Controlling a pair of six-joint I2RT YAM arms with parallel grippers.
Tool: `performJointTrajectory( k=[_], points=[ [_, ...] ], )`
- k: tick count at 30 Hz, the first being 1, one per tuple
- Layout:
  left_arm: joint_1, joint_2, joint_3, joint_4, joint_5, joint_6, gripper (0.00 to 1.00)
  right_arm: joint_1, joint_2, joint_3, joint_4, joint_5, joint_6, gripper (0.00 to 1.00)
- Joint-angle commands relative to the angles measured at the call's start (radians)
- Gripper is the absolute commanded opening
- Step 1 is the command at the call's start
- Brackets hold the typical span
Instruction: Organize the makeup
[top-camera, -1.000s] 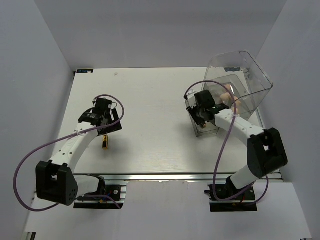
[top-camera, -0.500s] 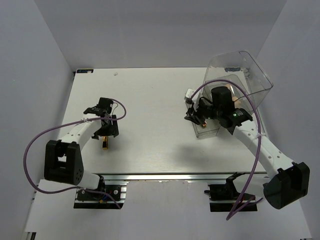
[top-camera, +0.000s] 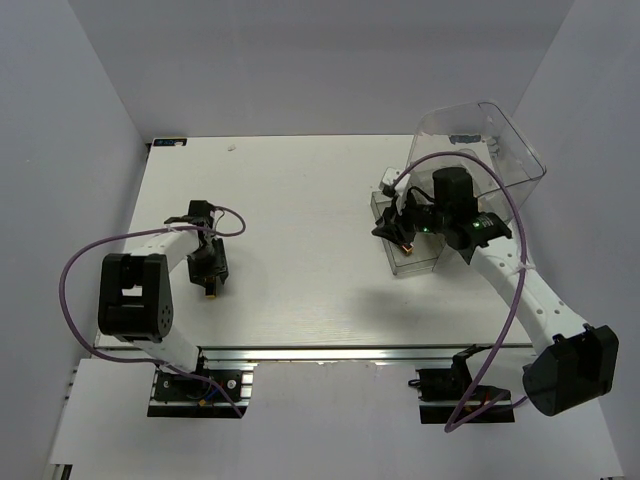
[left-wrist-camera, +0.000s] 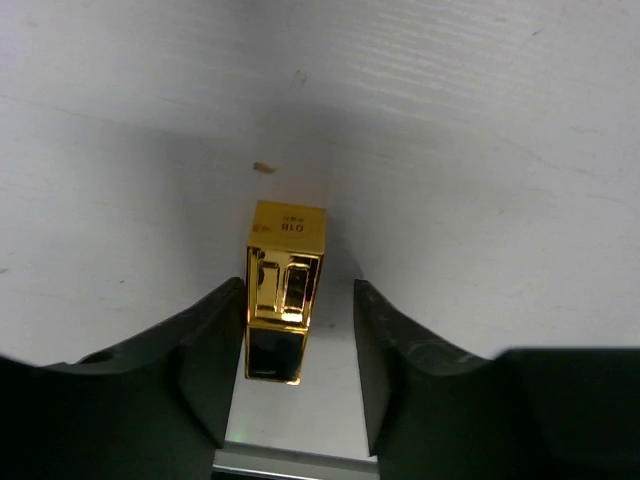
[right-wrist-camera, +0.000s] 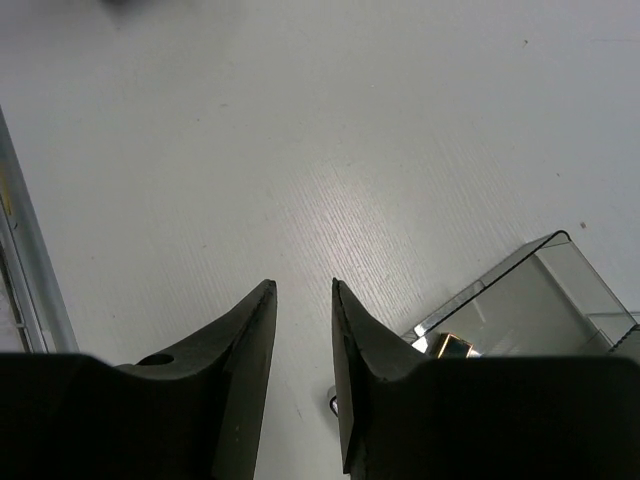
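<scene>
Top external view showed the job well along but unfinished: one lipstick (top-camera: 209, 288) lay on the table (top-camera: 300, 190) at the near left, the only makeup seen loose there, with the left hand (top-camera: 207, 270) low over it. Left wrist view had the gold-and-dark tube lying flat between the two fingers (left-wrist-camera: 205, 350), the jaws partly open and straddling it. The finger at the picture's left stood at or just against its side, while a strip of bare table showed between the tube and the other finger, so no firm grip was made.

At the right, the right hand (top-camera: 398, 230) hung above a small clear tray (top-camera: 412, 262) that stood in front of the tall clear box (top-camera: 505, 150). Right wrist view showed its jaws at a narrow gap with nothing between them and bare table beneath. The tray's corner sat at lower right with a gold glint (right-wrist-camera: 452, 346) inside, probably the other lipstick already put away.

The rest of the makeup could not be picked out in any view; the right arm (top-camera: 520, 290) covered most of the box's mouth and part of the tray.

By these pictures, what remained was to clamp the lipstick, carry it across the table to the right and set it with the rest. Whether anything else was left to sort could not be told.
</scene>
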Motion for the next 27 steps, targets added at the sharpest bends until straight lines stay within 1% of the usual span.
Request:
performJointTrajectory(
  k=[1,2,4,7,8,10,11,12,14,15,16,17,18,19,20,21,22,23,24,25,26,27],
  points=[
    [0.018,0.011,-0.008,0.043,0.076,0.012,0.57,-0.025,0.001,0.060,0.031,-0.045,0.045,0.35],
    [0.019,0.014,-0.010,0.047,0.082,0.006,0.52,-0.031,0.001,0.063,0.032,-0.049,0.050,0.35],
    [0.022,0.014,-0.016,0.056,0.095,0.000,0.50,-0.044,-0.002,0.068,0.035,-0.054,0.062,0.35],
    [0.024,0.011,-0.024,0.069,0.112,-0.015,0.43,-0.061,-0.006,0.080,0.038,-0.065,0.079,0.35],
    [0.024,0.007,-0.025,0.073,0.145,-0.024,0.38,-0.068,-0.013,0.086,0.040,-0.068,0.084,0.35],
    [0.024,-0.012,-0.022,0.087,0.176,-0.041,0.32,-0.076,-0.020,0.091,0.047,-0.069,0.104,0.35],
    [0.024,-0.021,-0.019,0.095,0.229,-0.063,0.29,-0.079,-0.025,0.094,0.060,-0.068,0.111,0.35],
    [0.024,-0.035,-0.015,0.105,0.262,-0.080,0.24,-0.085,-0.035,0.097,0.072,-0.060,0.121,0.35],
    [0.024,-0.080,-0.010,0.157,0.343,-0.147,0.21,-0.090,-0.049,0.097,0.101,-0.039,0.171,0.35],
    [0.019,-0.099,-0.010,0.208,0.418,-0.176,0.17,-0.091,-0.063,0.093,0.144,0.008,0.196,0.33],
    [0.013,-0.116,-0.007,0.236,0.447,-0.202,0.16,-0.093,-0.071,0.088,0.170,0.045,0.251,0.28],
    [0.004,-0.148,-0.004,0.265,0.476,-0.260,0.16,-0.093,-0.080,0.080,0.198,0.082,0.277,0.26],
    [-0.019,-0.160,-0.002,0.330,0.530,-0.294,0.15,-0.093,-0.098,0.067,0.248,0.157,0.300,0.24],
    [-0.036,-0.171,0.001,0.367,0.553,-0.325,0.13,-0.094,-0.103,0.065,0.264,0.186,0.324,0.20],
    [-0.080,-0.179,0.004,0.409,0.575,-0.392,0.12,-0.097,-0.109,0.066,0.274,0.219,0.331,0.19],
    [-0.108,-0.186,0.008,0.488,0.601,-0.428,0.12,-0.100,-0.108,0.073,0.276,0.225,0.338,0.18],
    [-0.137,-0.185,0.015,0.525,0.604,-0.457,0.11,-0.102,-0.106,0.086,0.273,0.230,0.349,0.15],
    [-0.197,-0.179,0.028,0.568,0.609,-0.518,0.11,-0.108,-0.103,0.095,0.265,0.236,0.372,0.13],
    [-0.226,-0.161,0.038,0.652,0.610,-0.550,0.11,-0.110,-0.102,0.100,0.259,0.237,0.386,0.11],
    [-0.255,-0.148,0.047,0.693,0.609,-0.605,0.11,-0.113,-0.103,0.105,0.253,0.237,0.404,0.06],
    [-0.306,-0.131,0.070,0.731,0.606,-0.630,0.10,-0.120,-0.108,0.105,0.252,0.239,0.433,0.04],
    [-0.327,-0.096,0.081,0.815,0.606,-0.658,0.10,-0.123,-0.114,0.102,0.253,0.240,0.447,0.00]
  ],
)
